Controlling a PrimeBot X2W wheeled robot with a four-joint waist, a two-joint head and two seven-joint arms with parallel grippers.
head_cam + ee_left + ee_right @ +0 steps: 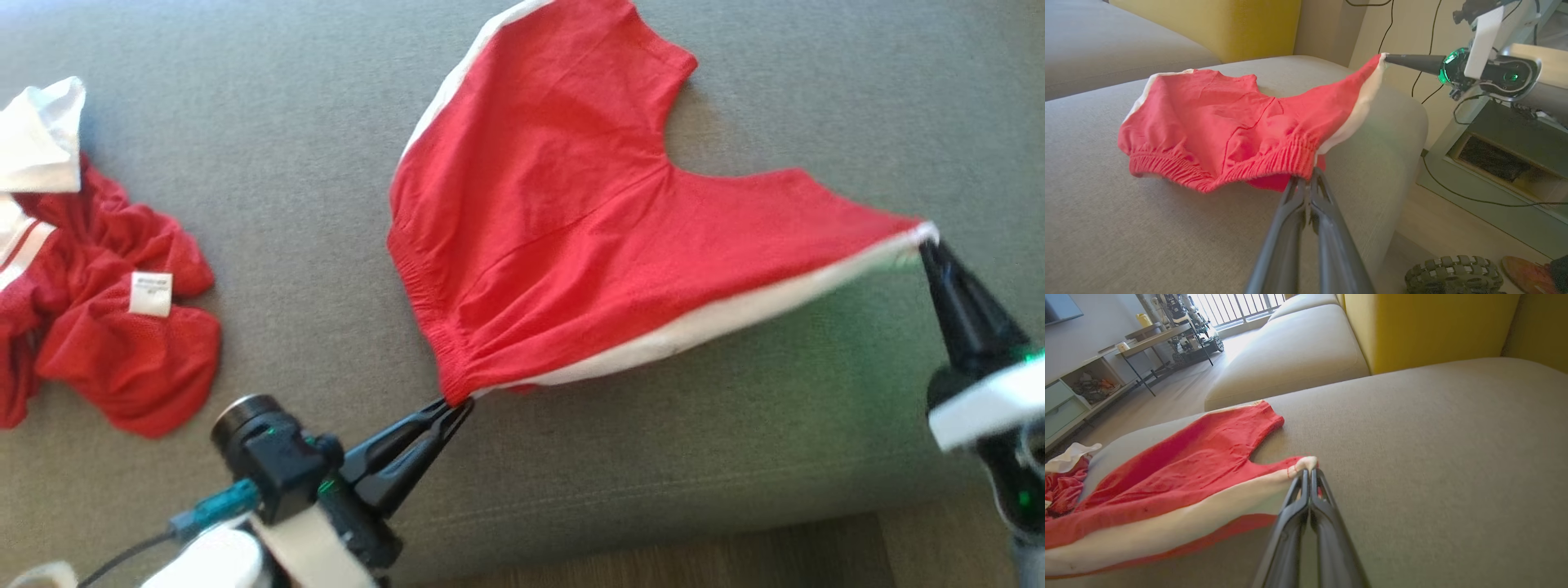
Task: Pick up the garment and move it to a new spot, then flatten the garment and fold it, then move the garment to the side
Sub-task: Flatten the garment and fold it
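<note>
In the head view, the garment (571,220), a pair of red shorts with white side stripes, lies spread over a grey sofa cushion (286,122). Its near edge is pulled taut between the two arms. The left gripper (457,406) has its fingers clenched on the gathered waistband corner at the lower middle. The right gripper (927,245) pinches the tip of the white-striped leg hem at the far right, and that corner is lifted off the cushion. At the left edge a crumpled red heap (106,343) with a white label (151,294) lies well apart from the shorts, with a white cloth (41,135) above it. A strip of wooden floor (735,555) shows below the cushion

In the left wrist view, the two dark fingers (1286,228) are closed together on the elastic waistband, beside the white stripe. The far leg rises to the right gripper (1388,58), held above the cushion's edge. A yellow backrest (1229,24) stands behind, and a ridged wheel (1453,273) sits on the floor

In the right wrist view, the fingers (1290,522) are shut tight on the hem's white tip, just above the cushion. The shorts (1167,486) stretch away to the left, towards the red heap (1061,490)
</note>
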